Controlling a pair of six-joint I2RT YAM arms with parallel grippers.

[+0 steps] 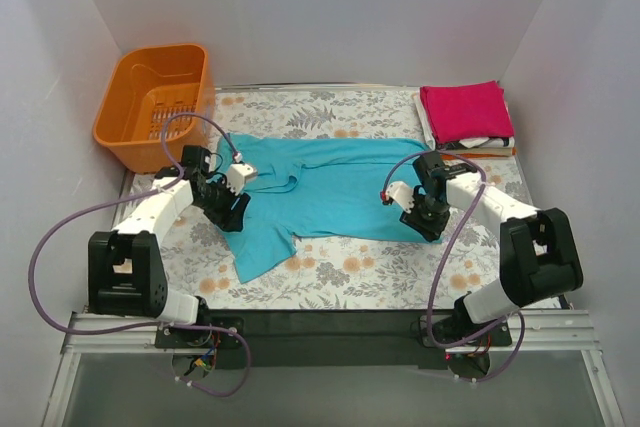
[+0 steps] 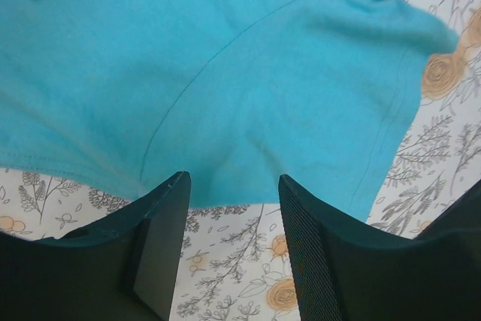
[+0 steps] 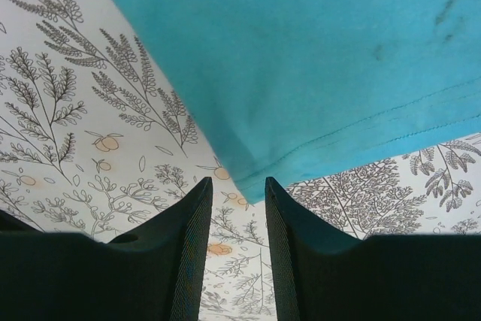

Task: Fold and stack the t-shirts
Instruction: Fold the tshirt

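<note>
Done: folded stack (image 1: 478, 144), magenta t-shirt (image 1: 465, 112) uppermost, upper right; outstanding: teal t-shirt (image 1: 330, 187), spread unfolded at centre; my left gripper (image 2: 233, 182) and right gripper (image 3: 239, 184) half-open at its edges, gripping nothing.

An orange plastic basket (image 1: 140, 82) with slotted sides stands at the far left corner of the surface (image 1: 330, 277), partly over its edge. The surface is covered in a white cloth printed with grey leaves and orange flowers (image 3: 90, 110), seen close up in both wrist views (image 2: 225, 261). A black strip (image 1: 330, 322) runs along its near edge, with a metal rail (image 1: 330, 347) just beyond. Plain white walls (image 1: 320, 7) enclose the far and side edges.
</note>
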